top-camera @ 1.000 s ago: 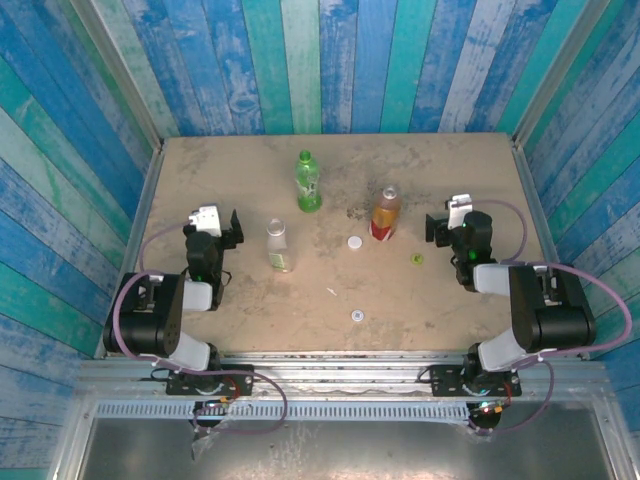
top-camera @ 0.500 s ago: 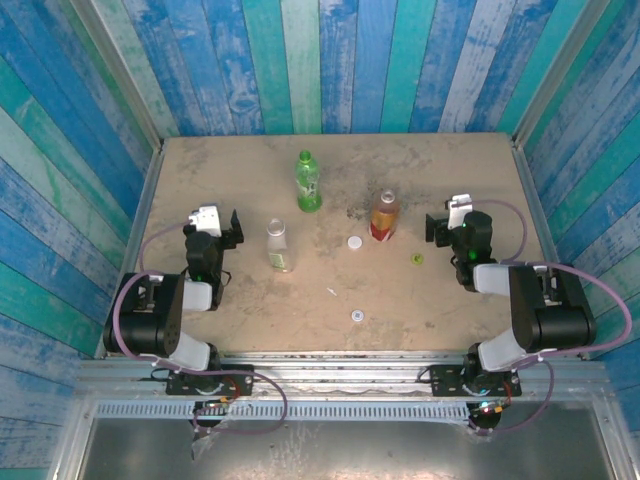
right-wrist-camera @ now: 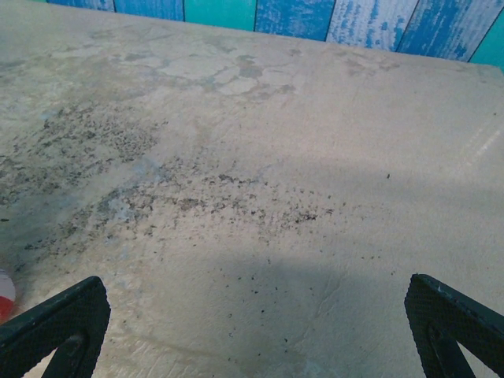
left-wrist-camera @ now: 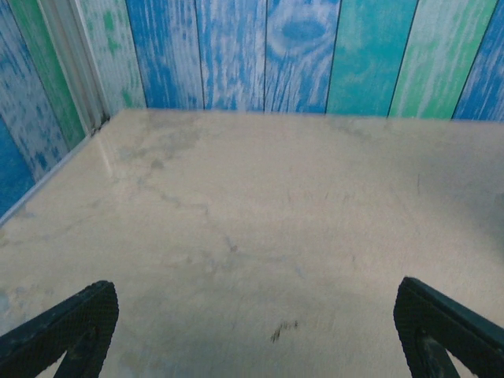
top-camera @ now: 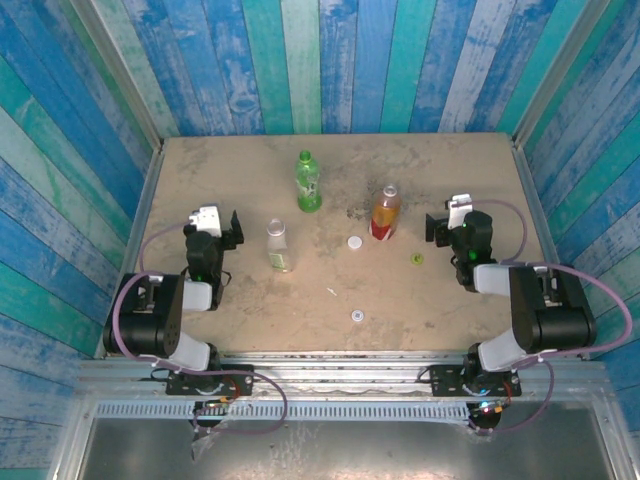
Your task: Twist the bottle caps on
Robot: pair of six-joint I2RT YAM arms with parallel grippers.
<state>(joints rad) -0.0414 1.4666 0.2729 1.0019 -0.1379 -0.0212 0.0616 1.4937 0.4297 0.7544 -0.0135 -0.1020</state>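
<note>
Three bottles stand upright and uncapped on the tan table: a green bottle [top-camera: 309,182] at the back, a clear bottle [top-camera: 279,246] with pale contents at centre left, and an amber bottle [top-camera: 385,213] with a red label at centre right. Three bottle caps lie loose: a white cap [top-camera: 354,242] beside the amber bottle, a second white cap [top-camera: 356,316] nearer the front, and a yellow-green cap [top-camera: 416,260] to the right. My left gripper [top-camera: 215,228] [left-wrist-camera: 253,303] rests open left of the clear bottle. My right gripper [top-camera: 455,222] [right-wrist-camera: 256,295] rests open right of the amber bottle. Both hold nothing.
Blue and green plank walls [top-camera: 330,60] enclose the table on three sides. A small white scrap [top-camera: 332,292] lies near the front. Dark speckles [right-wrist-camera: 197,197] stain the table ahead of the right gripper. A red and white edge of the amber bottle's label [right-wrist-camera: 4,295] shows at the left.
</note>
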